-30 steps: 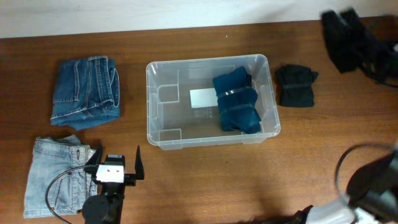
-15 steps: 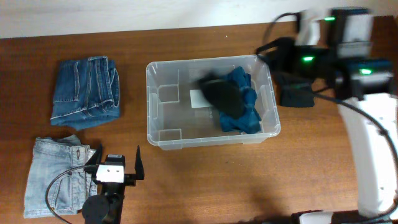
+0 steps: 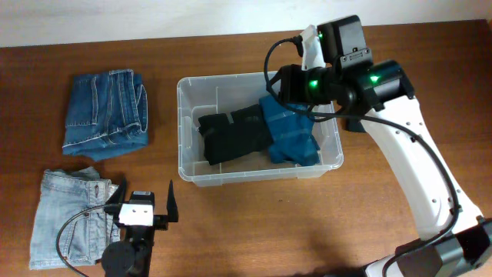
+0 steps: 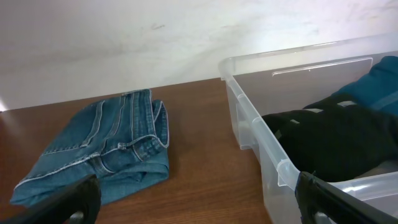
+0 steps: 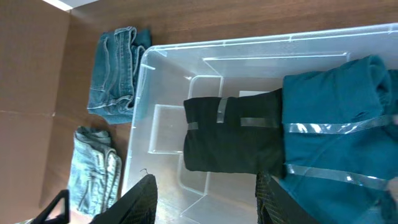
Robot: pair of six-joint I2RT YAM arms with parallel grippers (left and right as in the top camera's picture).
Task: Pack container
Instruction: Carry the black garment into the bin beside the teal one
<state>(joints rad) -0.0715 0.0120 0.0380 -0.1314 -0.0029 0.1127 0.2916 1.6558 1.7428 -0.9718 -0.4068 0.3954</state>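
Note:
The container [image 3: 182, 131], a clear plastic tub, stands mid-table. Inside it a folded black garment [image 3: 234, 137] lies flat on the left, with a teal garment [image 3: 292, 135] beside it on the right. My right gripper [image 5: 205, 202] hovers above the tub's back right part, open, with nothing between its fingers [image 5: 142, 198]; the black garment [image 5: 233, 140] lies free below. Seen from overhead, the right gripper [image 3: 286, 83] points left over the tub. My left gripper [image 3: 144, 198] rests open and empty at the front left. Its view shows the container [image 4: 249, 118] to the right.
Folded dark blue jeans [image 3: 106, 111] lie left of the tub. Lighter jeans [image 3: 73, 211] lie at the front left, beside the left gripper. A dark piece [image 3: 352, 123] shows by the tub's right wall, mostly under the right arm.
The right arm swung in from the far right to over the tub. The black garment it brought now lies in the container, and its jaws have opened off it. The left arm stayed still.

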